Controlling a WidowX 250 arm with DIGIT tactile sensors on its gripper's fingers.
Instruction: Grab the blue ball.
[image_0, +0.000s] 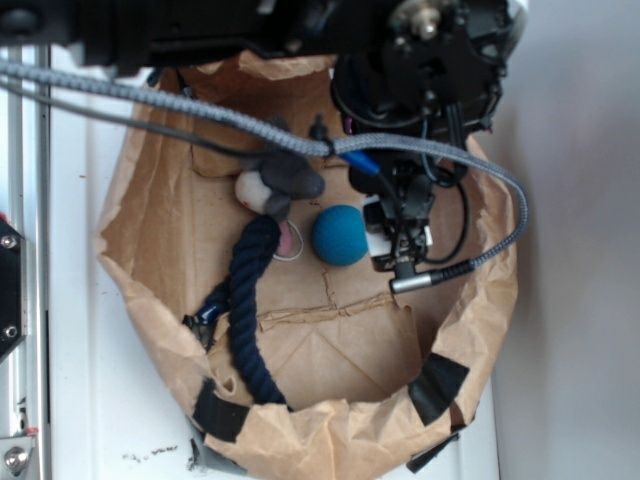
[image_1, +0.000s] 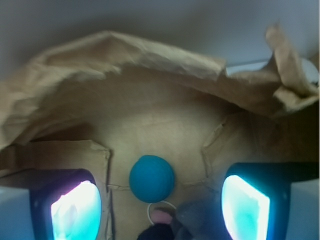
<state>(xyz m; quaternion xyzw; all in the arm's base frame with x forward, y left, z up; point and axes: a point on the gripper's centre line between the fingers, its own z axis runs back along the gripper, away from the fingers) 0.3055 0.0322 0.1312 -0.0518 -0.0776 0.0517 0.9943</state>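
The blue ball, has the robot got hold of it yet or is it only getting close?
Only getting close. Done: the gripper is down inside the paper bag, open, and the wrist view shows the blue ball centred between its fingers. In hand: lining up on the ball, which lies loose on the bag floor beside the plush toy and rope. Left: advance, close, lift.

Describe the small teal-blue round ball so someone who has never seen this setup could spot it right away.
Look inside the crumpled brown paper bag lying open on the white surface. Near the middle of its floor, just beside the black robot gripper, sits the small teal-blue round ball. It is the only smooth sphere there: the dark navy braided rope is long and twisted, and the grey plush toy is fuzzy and irregular.
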